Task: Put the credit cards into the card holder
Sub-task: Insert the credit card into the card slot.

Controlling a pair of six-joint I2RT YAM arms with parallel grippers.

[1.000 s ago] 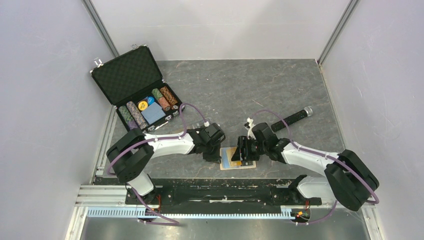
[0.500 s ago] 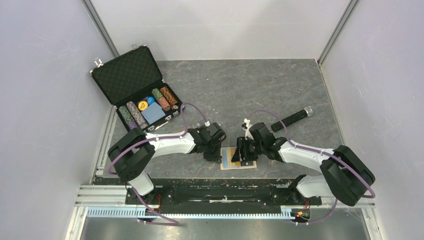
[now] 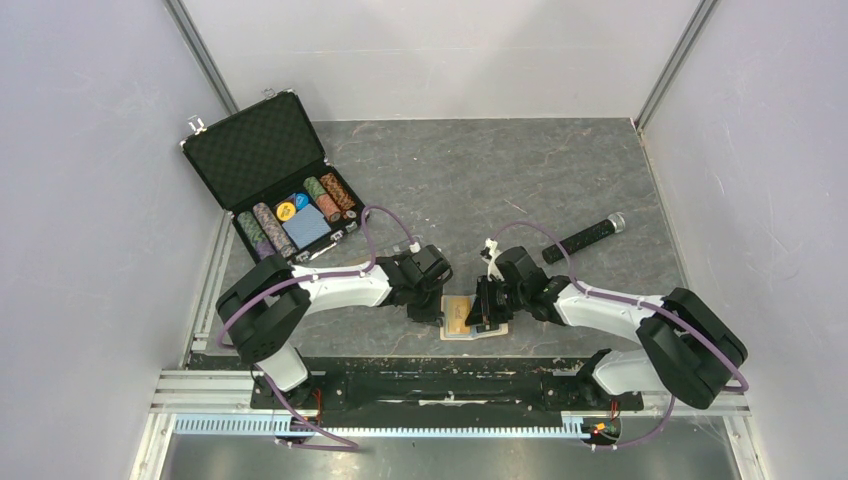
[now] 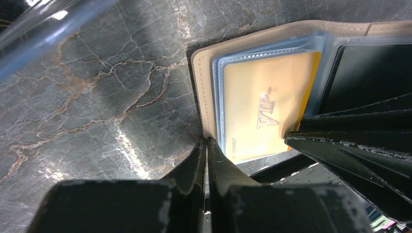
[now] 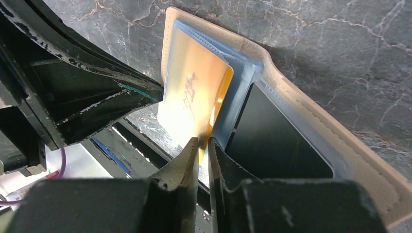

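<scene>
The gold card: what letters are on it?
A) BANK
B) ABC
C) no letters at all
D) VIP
D: in the left wrist view, the gold card over the open card holder shows the raised letters VIP on its face.

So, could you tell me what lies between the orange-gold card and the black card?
Between the orange-gold card and the black card lie only the light blue pocket edges of the card holder, clearest in the right wrist view.

a laboratory robot cell: plain white enclosure walls (image 3: 90,200), aluminium corner posts (image 3: 197,50), and a slotted mounting rail (image 3: 190,386) fronting the stone-pattern counter (image 3: 480,170).
</scene>
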